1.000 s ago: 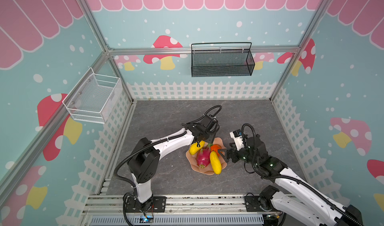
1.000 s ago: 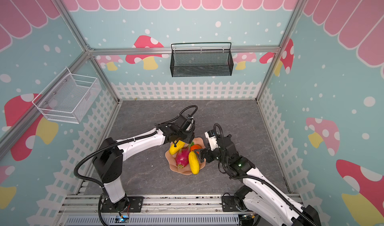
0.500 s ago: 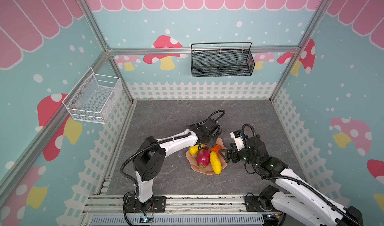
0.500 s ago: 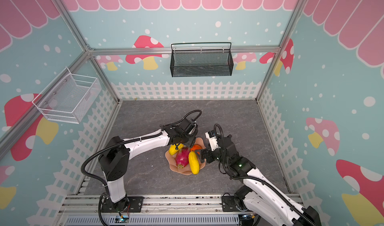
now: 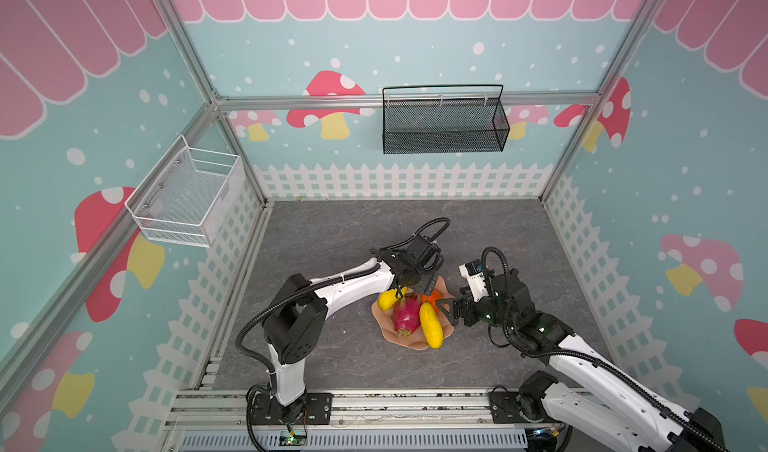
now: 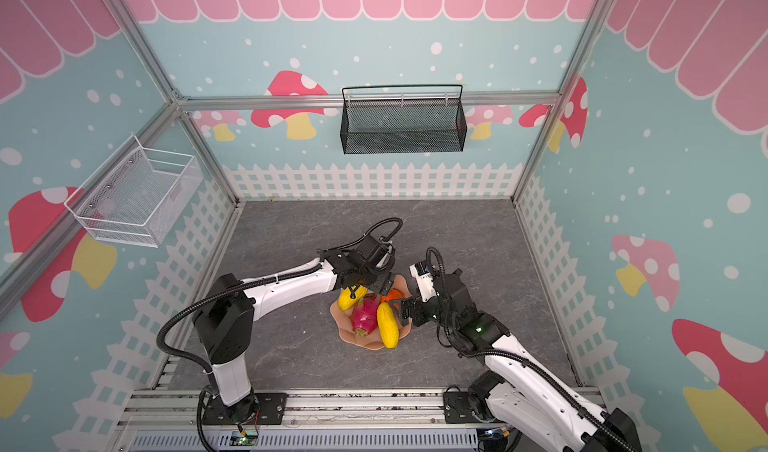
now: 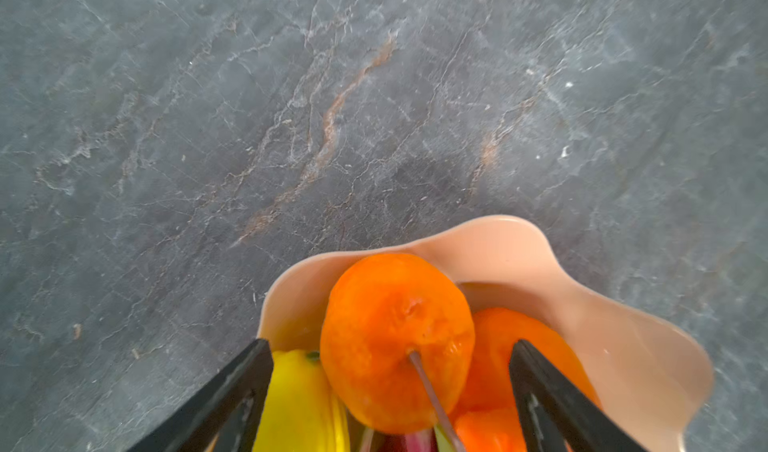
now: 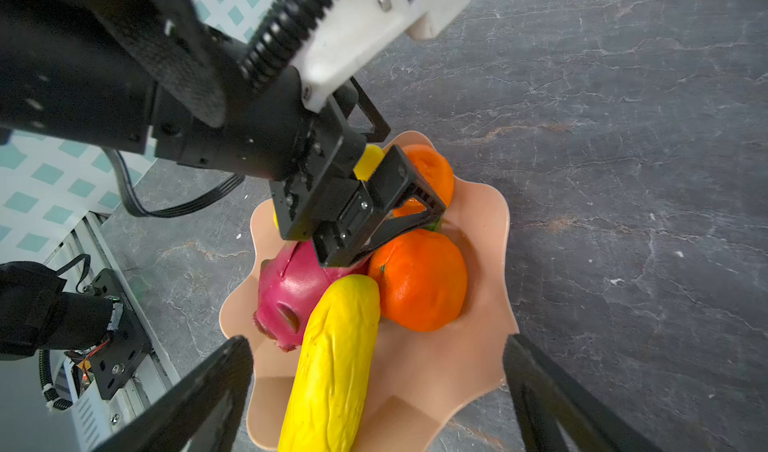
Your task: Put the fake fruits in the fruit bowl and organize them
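Right between the spread fingers of the left gripper (image 7: 389,342) sits an orange (image 7: 395,304), with a clear gap on each side, so the jaws stand open and grip nothing. Just beside one finger (image 7: 232,391) lies a yellow oval fruit (image 7: 299,400). By the opposite finger a second orange (image 7: 492,346) sits against the first. All three rest inside the fruit bowl (image 7: 498,242), whose wavy peach rim curves just past the fingertips. Beyond that rim runs the grey marbled tabletop (image 7: 374,96).

The right gripper (image 8: 376,338) hovers at the bowl's opposite side, likewise wide open and empty. Below the gap between its fingers a second yellow oval fruit (image 8: 332,367) lies with its near end reaching the rim. Just ahead of its tips the magenta dragon fruit (image 8: 291,288) touches that yellow fruit. Farther ahead, the left gripper hangs over the bowl's far end.

Well beyond both tools, in a top view, a white wire basket (image 5: 187,196) and a black mesh basket (image 5: 444,125) hang on the walls.
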`<state>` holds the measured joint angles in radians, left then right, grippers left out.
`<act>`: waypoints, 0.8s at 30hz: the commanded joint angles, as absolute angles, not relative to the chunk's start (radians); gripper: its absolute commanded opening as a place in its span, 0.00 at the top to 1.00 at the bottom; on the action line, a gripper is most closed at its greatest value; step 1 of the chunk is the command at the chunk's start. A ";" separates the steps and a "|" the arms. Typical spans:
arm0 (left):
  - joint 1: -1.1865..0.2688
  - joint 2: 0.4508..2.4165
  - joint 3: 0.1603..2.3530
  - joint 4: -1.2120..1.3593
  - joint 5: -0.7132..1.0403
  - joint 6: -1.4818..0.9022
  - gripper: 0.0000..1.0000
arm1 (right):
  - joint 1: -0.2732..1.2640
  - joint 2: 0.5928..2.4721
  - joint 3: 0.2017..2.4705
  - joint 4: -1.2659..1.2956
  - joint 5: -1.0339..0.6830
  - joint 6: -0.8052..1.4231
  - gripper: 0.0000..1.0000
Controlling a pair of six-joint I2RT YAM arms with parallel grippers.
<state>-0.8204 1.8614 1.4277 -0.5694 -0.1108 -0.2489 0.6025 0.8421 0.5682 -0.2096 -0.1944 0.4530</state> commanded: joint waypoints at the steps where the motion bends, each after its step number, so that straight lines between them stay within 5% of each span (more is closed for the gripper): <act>1: -0.827 1.769 1.431 -0.573 -0.090 -0.235 0.08 | 0.588 0.853 0.600 -0.215 -0.178 0.448 0.02; 8: -0.780 1.528 1.272 -0.513 -0.352 -0.249 0.01 | 0.469 0.969 0.685 -0.195 -0.243 0.443 0.02; 16: -0.419 1.105 0.795 -0.297 -0.666 -0.301 0.01 | 0.077 1.037 0.600 0.079 -0.330 0.565 0.02; 20: -0.288 0.953 0.513 -0.018 -0.842 -0.264 0.01 | -0.072 1.068 0.488 0.276 -0.106 0.553 0.02; 24: -0.159 0.981 0.289 0.375 -0.722 -0.185 0.01 | -0.077 1.078 0.302 0.595 0.142 0.383 0.02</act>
<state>-0.2161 0.9527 0.3882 0.0311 -0.7296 -0.2474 -0.0746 1.0714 0.3927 0.3244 -0.0509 0.4877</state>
